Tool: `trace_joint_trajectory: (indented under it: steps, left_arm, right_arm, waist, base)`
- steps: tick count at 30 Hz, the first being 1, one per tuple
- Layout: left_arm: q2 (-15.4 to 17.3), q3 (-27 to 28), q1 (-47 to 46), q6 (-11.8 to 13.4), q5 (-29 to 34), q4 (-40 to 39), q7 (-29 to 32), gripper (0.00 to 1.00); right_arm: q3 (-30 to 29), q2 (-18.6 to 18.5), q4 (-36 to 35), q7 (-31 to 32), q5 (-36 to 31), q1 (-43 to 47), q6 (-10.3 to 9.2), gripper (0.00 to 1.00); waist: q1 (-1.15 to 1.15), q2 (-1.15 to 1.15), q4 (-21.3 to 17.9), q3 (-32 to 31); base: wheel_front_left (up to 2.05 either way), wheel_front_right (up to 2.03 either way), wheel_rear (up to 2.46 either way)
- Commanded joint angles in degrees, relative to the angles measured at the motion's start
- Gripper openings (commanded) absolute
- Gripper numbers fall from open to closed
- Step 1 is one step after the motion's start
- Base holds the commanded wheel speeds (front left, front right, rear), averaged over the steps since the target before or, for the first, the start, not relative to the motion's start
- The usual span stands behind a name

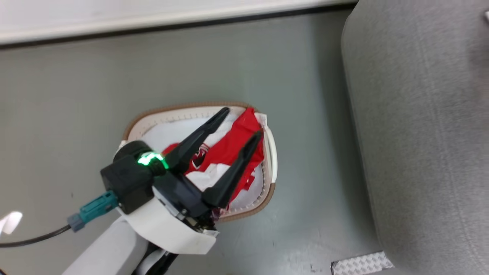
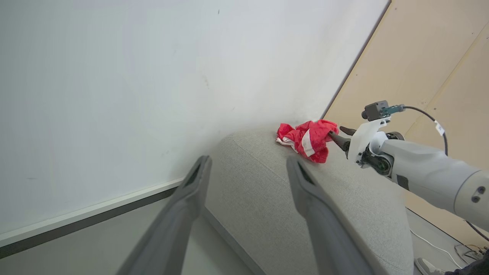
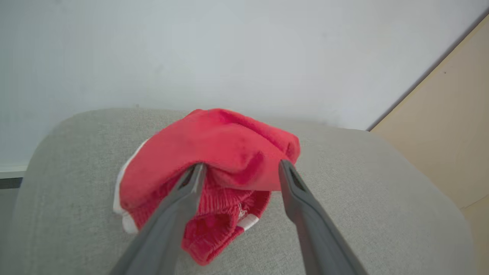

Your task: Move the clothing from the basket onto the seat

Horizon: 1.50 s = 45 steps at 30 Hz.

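Note:
The cream basket [image 1: 183, 107] with a brown rim stands on the floor and holds red and white clothing [image 1: 233, 145]. My left gripper [image 1: 242, 122] hovers over it, open, fingers spread above the cloth with nothing held. The left wrist view looks past those spread fingers [image 2: 191, 191] toward the grey seat [image 2: 267, 183]. A crumpled red garment [image 2: 307, 139] lies on top of the seat. My right gripper [image 3: 240, 166] is open there, its fingertips on either side of that garment [image 3: 221, 145], which rests on the seat [image 3: 363, 172]. The left wrist view shows the right gripper [image 2: 336, 132] beside the garment.
The seat [image 1: 420, 114] rises to the right of the basket across a strip of grey floor. A white wall with a dark baseboard [image 1: 153, 26] runs behind. A ribbed metal plate [image 1: 361, 263] lies at the seat's foot. A beige panel [image 2: 431, 57] stands behind the seat.

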Motion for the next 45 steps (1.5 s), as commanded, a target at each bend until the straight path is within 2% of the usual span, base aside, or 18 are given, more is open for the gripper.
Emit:
trace_joint_trajectory:
  steps: [1,6,11,16,21,25,30,40,45]
  left_arm:
    - [0.4,0.5,1.4,0.4,-0.4,0.7,-0.8,1.0]
    - [1.0,1.9,5.5,1.8,-1.9,2.9,-2.6,1.0]
    - [1.1,3.8,10.8,4.1,-2.5,5.4,-4.9,1.0]
    - [0.2,6.4,15.7,6.1,-2.0,7.9,-6.1,1.0]
    - [-1.9,10.3,20.0,7.5,-0.7,10.3,-6.4,1.0]
    - [-5.0,14.4,23.8,6.7,0.3,12.0,-6.4,1.0]
    - [-8.1,19.5,28.0,5.6,3.5,14.1,-6.4,1.0]
    - [-14.1,28.2,32.6,3.7,12.7,16.2,-6.5,1.0]
    - [-16.7,30.3,34.6,1.4,15.8,17.9,-6.5,1.0]
  right_arm:
    - [0.7,0.2,0.6,-1.5,0.5,2.6,-0.14,1.0]
    - [3.7,1.5,0.6,-6.6,4.3,8.4,-0.14,1.0]
    - [9.5,2.4,-2.7,-8.4,10.2,14.4,-0.14,1.0]
    - [18.9,2.5,-9.6,-8.4,20.3,21.0,-0.14,1.0]
    - [24.6,2.4,-16.6,-8.4,27.3,28.3,-0.14,1.0]
    - [29.0,2.5,-19.1,-8.4,32.3,34.1,-0.14,1.0]
    - [33.8,2.4,-17.6,-8.4,37.6,39.4,-0.14,1.0]
    - [44.8,2.4,-15.1,-8.4,41.1,44.1,-0.14,1.0]
    - [46.4,2.4,-14.6,-8.4,42.2,46.1,-0.14,1.0]
  waist:
    - [0.0,0.0,-0.8,-2.9]
    - [0.0,0.0,-1.3,-8.1]
    - [0.0,0.0,-1.8,-13.5]
    - [0.0,0.0,-0.6,-17.9]
    - [0.0,0.0,1.4,-21.9]
    - [0.0,0.0,3.4,-25.1]
    - [0.0,0.0,4.9,-28.6]
    - [0.0,0.0,6.0,-30.9]
    - [0.0,0.0,6.6,-31.9]
  base:
    - [0.0,0.0,0.0]
    - [0.0,0.0,0.0]
    - [0.0,0.0,0.0]
    - [0.0,0.0,0.0]
    - [0.0,0.0,0.0]
    - [0.0,0.0,0.0]
    - [0.0,0.0,0.0]
    - [0.0,0.0,0.0]
    - [0.0,0.0,0.0]
